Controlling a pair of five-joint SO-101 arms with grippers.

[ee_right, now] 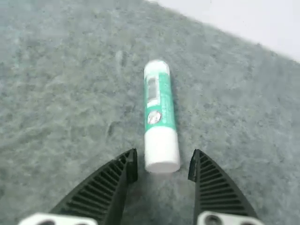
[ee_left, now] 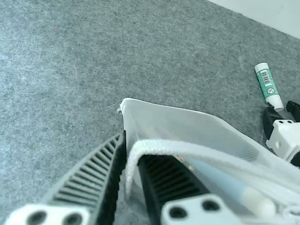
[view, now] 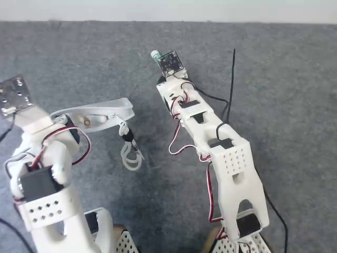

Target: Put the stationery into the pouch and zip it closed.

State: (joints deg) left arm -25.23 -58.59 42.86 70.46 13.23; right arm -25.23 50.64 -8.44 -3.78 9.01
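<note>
The glue stick lies flat on the grey-covered counter, close to its far edge and about midway along it. The right gripper is released. Its two black jaws stand apart on either side of the stick's near end, and neither one touches it. The rest of the stick points straight away from the gripper.

The stick's body is white with a green label wrapped around the middle. The label carries white print and a small round mark, and the left wrist view shows a barcode on the same glue stick. None of the print is clear enough to read.

The pouch is translucent white with a woven white band along its opening. It is toward the left side of the counter, well apart from the glue stick. The left gripper is clenched on the pouch's rim, with the band pinched between its jaws. A pale blue pen with a white end shows through the pouch wall. In the high view a clear loop hangs from the pouch's end down to the counter.
</note>
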